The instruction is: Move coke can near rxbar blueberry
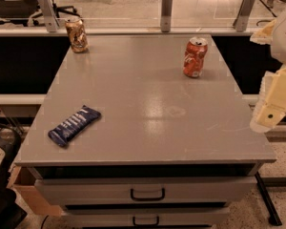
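Note:
The coke can [195,57] stands upright on the far right part of the grey table top [148,104]; it is red-orange with white markings, a silver top and a dented body. The rxbar blueberry [74,125] is a flat dark blue wrapped bar with white lettering, lying at an angle near the front left edge. The gripper [271,106] shows as cream-coloured arm parts at the right frame edge, off the table's right side, well apart from the can and far from the bar. It holds nothing that I can see.
A brown-gold can [76,35] stands at the table's far left corner. A rail with metal posts [166,5] runs behind the table. Two drawers with dark handles [147,194] sit below the top. An office chair [19,4] stands at the back left.

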`<state>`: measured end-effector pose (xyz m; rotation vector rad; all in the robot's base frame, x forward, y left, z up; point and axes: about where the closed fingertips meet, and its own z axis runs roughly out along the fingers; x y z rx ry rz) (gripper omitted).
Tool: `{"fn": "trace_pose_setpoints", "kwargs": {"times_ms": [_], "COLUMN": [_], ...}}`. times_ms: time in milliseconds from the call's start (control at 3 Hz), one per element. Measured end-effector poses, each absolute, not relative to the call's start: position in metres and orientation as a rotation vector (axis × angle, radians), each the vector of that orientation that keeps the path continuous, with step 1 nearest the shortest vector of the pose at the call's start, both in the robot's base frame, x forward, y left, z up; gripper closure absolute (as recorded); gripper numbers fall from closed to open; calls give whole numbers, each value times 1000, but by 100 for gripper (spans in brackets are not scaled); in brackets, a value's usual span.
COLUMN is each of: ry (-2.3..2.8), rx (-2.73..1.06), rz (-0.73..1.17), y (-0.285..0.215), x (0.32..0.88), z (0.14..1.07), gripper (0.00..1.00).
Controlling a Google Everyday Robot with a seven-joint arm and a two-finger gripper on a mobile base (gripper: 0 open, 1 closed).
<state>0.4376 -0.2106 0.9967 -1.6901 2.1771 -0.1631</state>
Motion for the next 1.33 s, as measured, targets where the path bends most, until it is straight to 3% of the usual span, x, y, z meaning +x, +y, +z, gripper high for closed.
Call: {"fn": "trace_pose_setpoints", "kwargs": {"times_ms": [667, 1333], "ry": [2159, 2159], "rx": [-1599, -1200], "rz": [-162, 8], "y": [-211, -221], "x": [447, 472], "z": [993, 936], "gripper": [0, 0]}}
